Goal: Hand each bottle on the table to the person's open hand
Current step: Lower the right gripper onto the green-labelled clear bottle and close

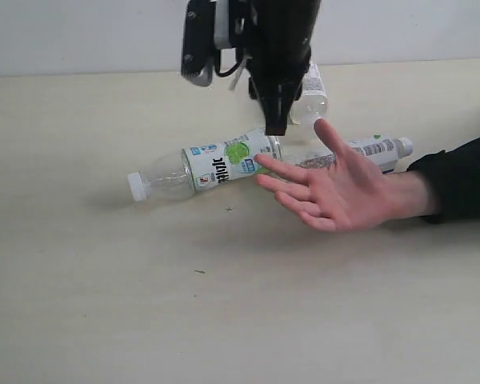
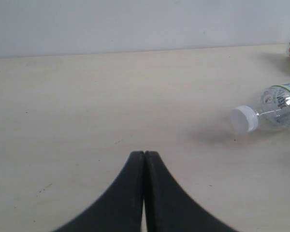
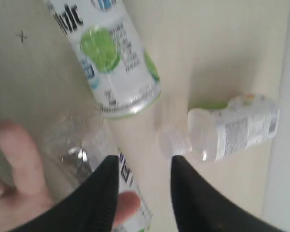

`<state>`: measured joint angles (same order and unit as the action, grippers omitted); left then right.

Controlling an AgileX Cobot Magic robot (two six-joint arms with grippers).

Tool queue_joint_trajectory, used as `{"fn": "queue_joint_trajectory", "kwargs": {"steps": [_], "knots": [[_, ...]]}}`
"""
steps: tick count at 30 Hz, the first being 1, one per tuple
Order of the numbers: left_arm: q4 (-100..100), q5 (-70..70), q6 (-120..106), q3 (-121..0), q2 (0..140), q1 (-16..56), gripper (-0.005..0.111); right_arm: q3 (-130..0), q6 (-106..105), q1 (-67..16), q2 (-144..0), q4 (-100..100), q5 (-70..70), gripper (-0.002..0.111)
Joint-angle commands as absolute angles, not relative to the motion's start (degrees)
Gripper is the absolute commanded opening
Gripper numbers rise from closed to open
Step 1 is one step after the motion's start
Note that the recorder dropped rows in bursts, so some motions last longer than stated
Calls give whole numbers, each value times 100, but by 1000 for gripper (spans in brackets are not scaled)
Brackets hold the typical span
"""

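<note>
Right hand [image 3: 144,166], jaws apart and empty, hangs above desk [image 1: 104,304] beside palm [image 1: 348,196]; likely between handovers, next move needs descent and grip across green-label bottle [image 1: 228,160].

The tabletop [image 1: 80,304] is seen in pale beige, flecked with tiny dark specks. A clear bottle [image 1: 224,162] is wrapped in a white label marked with a lime-green disc, blue patches and black lettering, and is topped by a white cap [image 1: 136,186]. A second bottle [image 1: 376,150] is labelled in white with grey print. A black sleeve [image 1: 464,176] is worn.
</note>
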<state>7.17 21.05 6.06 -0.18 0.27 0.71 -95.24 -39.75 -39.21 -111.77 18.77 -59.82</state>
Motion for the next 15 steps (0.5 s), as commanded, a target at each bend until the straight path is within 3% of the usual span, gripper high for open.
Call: {"fn": "queue_joint_trajectory", "kwargs": {"steps": [1,4,15], "knots": [[723,2083,629,0,0,60,2,-9568,-4542,-4246,-11449,1888,-5526,61],[723,2083,629,0,0,60,2,-9568,-4570,-4403,-11638,1912,-5436,71],[723,2083,629,0,0,60,2,-9568,-4948,-4498,-12247,1985,-4847,79]]}}
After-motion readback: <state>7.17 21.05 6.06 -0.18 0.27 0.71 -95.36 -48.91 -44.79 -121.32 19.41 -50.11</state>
